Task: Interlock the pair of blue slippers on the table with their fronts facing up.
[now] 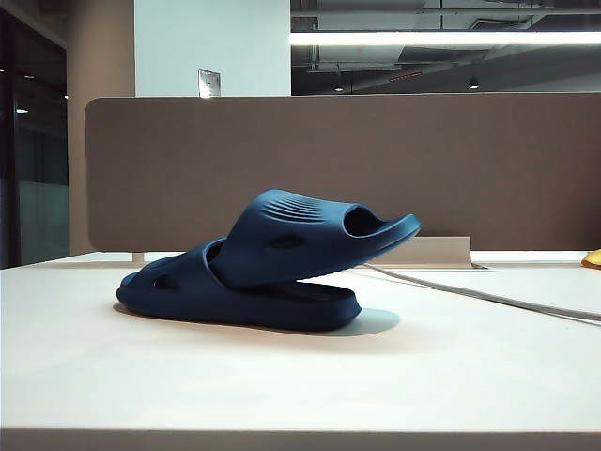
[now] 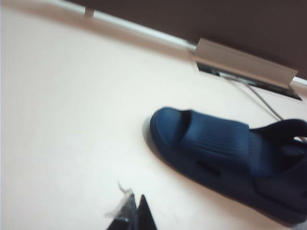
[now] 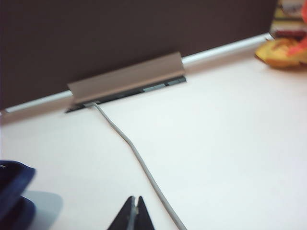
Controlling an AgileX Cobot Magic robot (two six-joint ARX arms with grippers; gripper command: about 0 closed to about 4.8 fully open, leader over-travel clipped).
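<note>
the exterior camera sits low at the table (image 1: 282, 395) edge, facing the divider panel (image 1: 376, 169). both wrist cameras look down from above, sharing the cable (image 3: 139, 158).

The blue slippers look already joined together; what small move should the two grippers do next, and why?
Probably keep both arms back and touch nothing. In the exterior view the upper slipper sits threaded through the strap of the lower slipper, strap side up, on the table. The left gripper and right gripper are shut, empty and clear of the pair, so the interlock seems done.
</note>
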